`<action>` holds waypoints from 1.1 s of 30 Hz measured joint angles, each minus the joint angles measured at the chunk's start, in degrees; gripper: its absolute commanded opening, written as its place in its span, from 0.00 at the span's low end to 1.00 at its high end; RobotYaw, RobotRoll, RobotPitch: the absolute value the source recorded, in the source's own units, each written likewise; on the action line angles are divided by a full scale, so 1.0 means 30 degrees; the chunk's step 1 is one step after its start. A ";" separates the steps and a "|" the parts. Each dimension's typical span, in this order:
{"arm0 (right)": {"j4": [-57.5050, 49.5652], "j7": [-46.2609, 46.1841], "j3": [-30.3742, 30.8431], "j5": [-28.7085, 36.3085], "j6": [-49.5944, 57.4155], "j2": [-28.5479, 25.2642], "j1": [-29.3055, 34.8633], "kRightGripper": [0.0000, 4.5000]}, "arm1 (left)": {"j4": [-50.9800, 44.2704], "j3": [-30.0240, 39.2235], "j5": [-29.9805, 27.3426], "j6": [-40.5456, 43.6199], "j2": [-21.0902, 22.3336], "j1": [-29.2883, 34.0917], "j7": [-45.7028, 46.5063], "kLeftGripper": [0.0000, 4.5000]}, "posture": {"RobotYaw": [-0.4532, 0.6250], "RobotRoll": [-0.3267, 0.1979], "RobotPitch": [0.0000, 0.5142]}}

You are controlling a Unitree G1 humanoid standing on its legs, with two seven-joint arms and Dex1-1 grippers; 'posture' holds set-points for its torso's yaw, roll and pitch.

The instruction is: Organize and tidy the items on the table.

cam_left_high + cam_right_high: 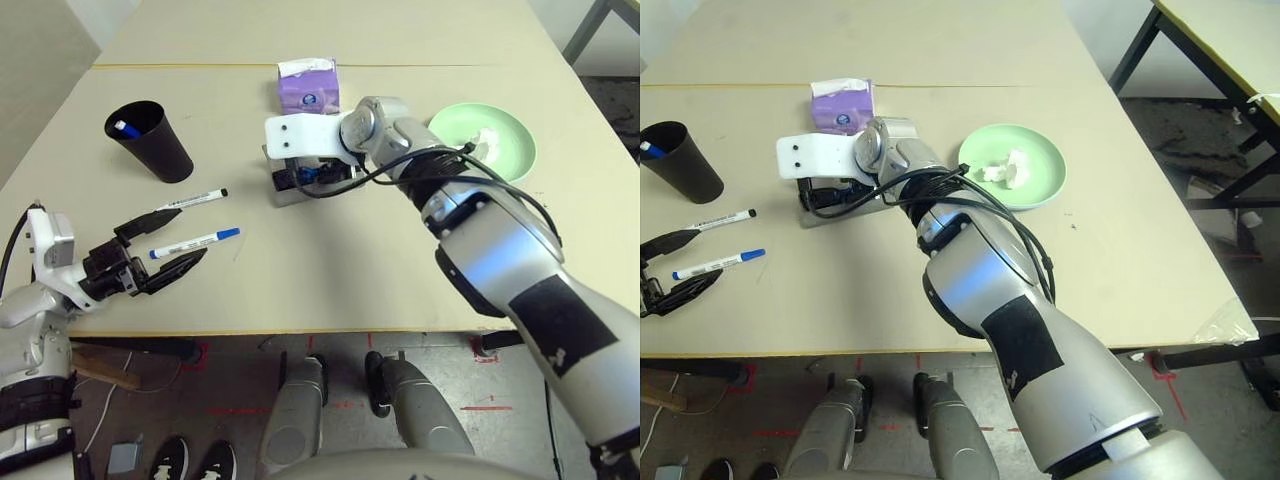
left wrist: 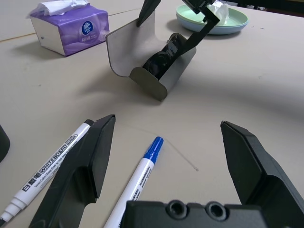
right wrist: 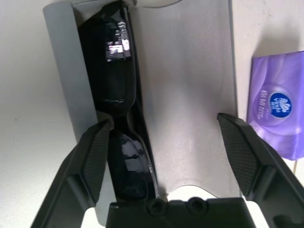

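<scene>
Your right gripper (image 3: 164, 156) hangs spread wide just above the black sunglasses (image 3: 116, 114), which lie inside the open grey glasses case (image 3: 185, 95).

Head pair overlooks table (image 1: 350, 270); wrist cameras sit close.
</scene>
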 measured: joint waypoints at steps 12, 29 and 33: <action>0.0063 0.0415 -0.0118 0.0284 0.0231 -0.0217 -0.0068 0.86 | 0.1695 -0.0496 0.0392 -0.0755 -0.0214 -0.1245 -0.0252 1.00 | 0.47 0.62 0.45; 0.0329 0.1265 -0.0329 0.0437 0.0526 -0.0672 -0.0610 0.01 | 0.2505 -0.0605 0.0623 -0.1222 -0.0417 -0.1486 -0.0469 1.00 | 0.43 0.62 0.42; -0.0416 0.2823 -0.0765 0.0989 0.1057 -0.1309 -0.1092 0.01 | 0.2967 -0.0684 0.0689 -0.1350 -0.0489 -0.2043 -0.0473 1.00 | 0.42 0.62 0.42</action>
